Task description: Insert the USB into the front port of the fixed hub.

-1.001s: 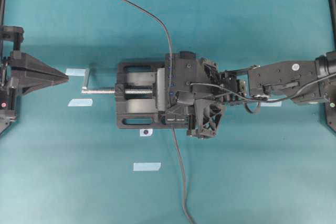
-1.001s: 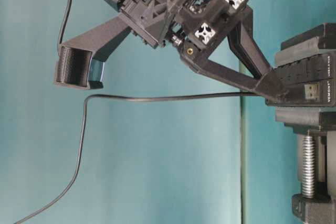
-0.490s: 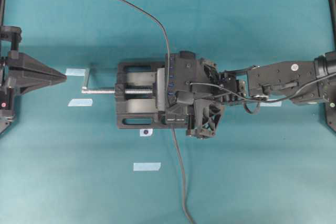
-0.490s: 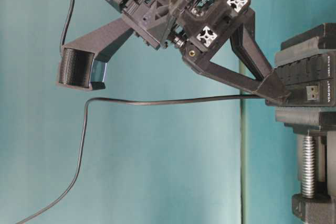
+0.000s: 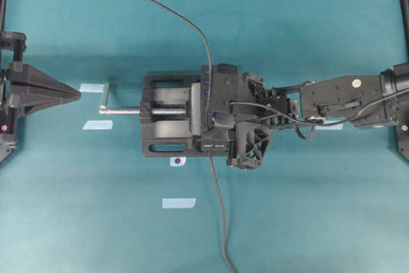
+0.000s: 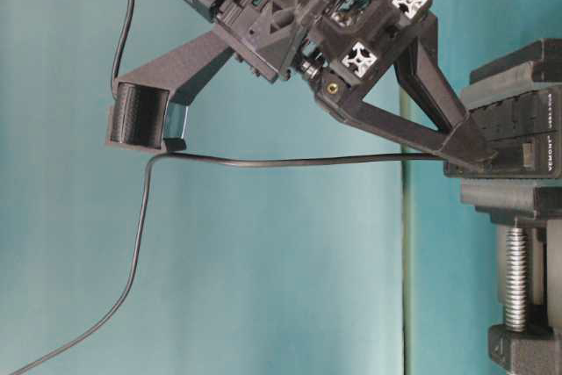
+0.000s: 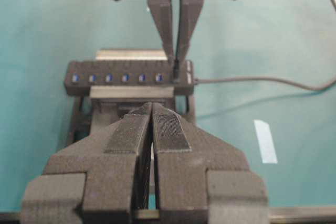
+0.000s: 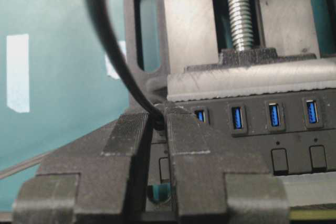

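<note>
Overhead: over the hub [image 5: 208, 108] clamped in the vise [image 5: 167, 124], right gripper [image 5: 214, 121] reaching in from the right, fingertips at the hub's near end; thin cable [image 5: 219, 212] trailing from the fingers toward the top edge; hub's own cable [image 5: 153, 6] running off to the bottom. Left gripper [image 5: 78, 94] well apart on the left, pointing at the vise's screw handle [image 5: 106, 98], touching nothing.

Table level: at the hub's [image 6: 518, 133] end face, right gripper [image 6: 479, 155] tilted down with its fingertips pressed against it; plug [image 6: 474, 161] hidden between the tips and the hub's end, so seating in the port not to be told; hub's own cable [image 6: 290, 162] leaving level from behind the fingers, then drooping to the table.

Left wrist: ahead of the left gripper [image 7: 152, 109], fingers pressed together, nothing between them; beyond them the hub [image 7: 128, 78] lying crosswise with its row of blue ports, right gripper's fingers [image 7: 163, 19] coming down at its right end.

Right wrist: between the right gripper's [image 8: 156, 121] nearly closed fingers, dark cable [image 8: 107, 40] pinched and arching up to the left; plug itself hidden; hub [image 8: 252, 129] directly under and right of the tips, blue ports beside them.
</note>
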